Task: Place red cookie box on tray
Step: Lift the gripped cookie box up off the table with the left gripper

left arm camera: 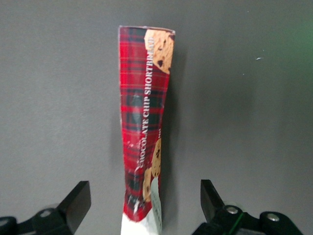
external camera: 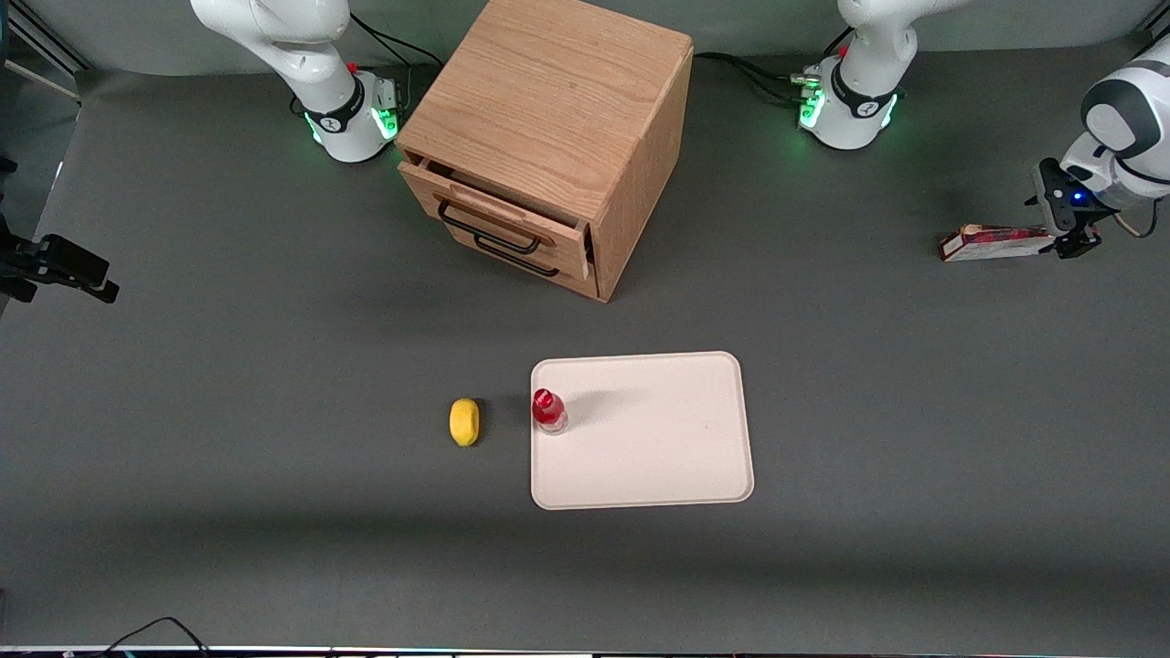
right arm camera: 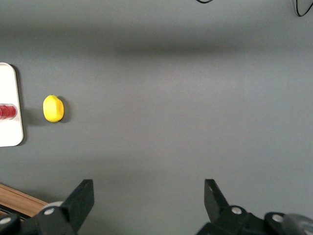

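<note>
Your left gripper [left arm camera: 145, 200] hovers with jaws wide open astride the white end of the red cookie box [left arm camera: 145, 122], whose long axis runs straight away between them, flat on the worktop [external camera: 868, 384], well apart from the tray [external camera: 658, 457].

I see the red plaid cookie box [external camera: 996, 243] lying flat at the working arm's end, well apart from the cream tray [external camera: 658, 457].

cookie box [external camera: 996, 244] toward working arm's end, gripper [external camera: 1068, 239] over it, well apart from tray [external camera: 658, 457]
</note>
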Available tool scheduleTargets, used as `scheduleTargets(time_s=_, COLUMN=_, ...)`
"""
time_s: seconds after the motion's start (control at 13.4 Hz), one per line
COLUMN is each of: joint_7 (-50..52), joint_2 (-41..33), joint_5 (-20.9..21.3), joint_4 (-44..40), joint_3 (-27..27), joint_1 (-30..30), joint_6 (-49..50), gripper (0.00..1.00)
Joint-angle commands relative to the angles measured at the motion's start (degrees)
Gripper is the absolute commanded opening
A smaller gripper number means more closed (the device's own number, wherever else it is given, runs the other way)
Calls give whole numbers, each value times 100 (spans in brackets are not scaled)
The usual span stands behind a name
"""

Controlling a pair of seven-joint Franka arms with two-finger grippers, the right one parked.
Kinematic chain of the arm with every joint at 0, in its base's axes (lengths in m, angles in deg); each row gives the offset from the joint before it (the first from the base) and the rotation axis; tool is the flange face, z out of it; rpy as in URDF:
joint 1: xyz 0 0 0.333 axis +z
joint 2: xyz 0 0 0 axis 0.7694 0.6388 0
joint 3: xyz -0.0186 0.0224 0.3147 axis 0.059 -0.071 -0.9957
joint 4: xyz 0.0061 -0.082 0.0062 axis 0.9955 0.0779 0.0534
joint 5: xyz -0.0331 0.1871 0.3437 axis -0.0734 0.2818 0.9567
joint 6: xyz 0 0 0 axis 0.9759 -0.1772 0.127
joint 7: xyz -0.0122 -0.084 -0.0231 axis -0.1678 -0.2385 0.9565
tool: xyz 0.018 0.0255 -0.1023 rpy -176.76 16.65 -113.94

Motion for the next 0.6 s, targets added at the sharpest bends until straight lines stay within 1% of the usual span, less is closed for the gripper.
scheduleTargets(time_s=0.0, joint_7=-151, joint_2=283, joint_5=-61, joint_4=110, joint_3=-19, joint_1=16, joint_6=-507, gripper=100)
scheduleTargets(time_s=0.07, joint_7=-186, joint_2=354, joint_5=-183, joint_4=172, joint_3=-27, joint_1=16, joint_6=-639, gripper=100)
scheduleTargets(time_s=0.15, joint_7=-239, joint_2=441, joint_5=-245, joint_4=198, joint_3=-19, joint_1=16, joint_6=-753, gripper=98)
scheduleTargets(time_s=0.22, joint_7=-248, joint_2=555, joint_5=-333, joint_4=190, joint_3=-27, joint_1=16, joint_6=-850, gripper=85)
scheduleTargets(time_s=0.3, joint_7=-291, joint_2=652, joint_5=-447, joint_4=190, joint_3=-27, joint_1=-1, joint_6=-895, gripper=62)
scheduleTargets(time_s=0.37, joint_7=-301, joint_2=697, joint_5=-543, joint_4=181, joint_3=-19, joint_1=-28, joint_6=-895, gripper=30)
scheduleTargets(time_s=0.45, joint_7=-301, joint_2=758, joint_5=-614, joint_4=172, joint_3=-19, joint_1=-37, joint_6=-878, gripper=7)
scheduleTargets(time_s=0.52, joint_7=-292, joint_2=793, joint_5=-658, joint_4=164, joint_3=-19, joint_1=-63, joint_6=-843, gripper=0)
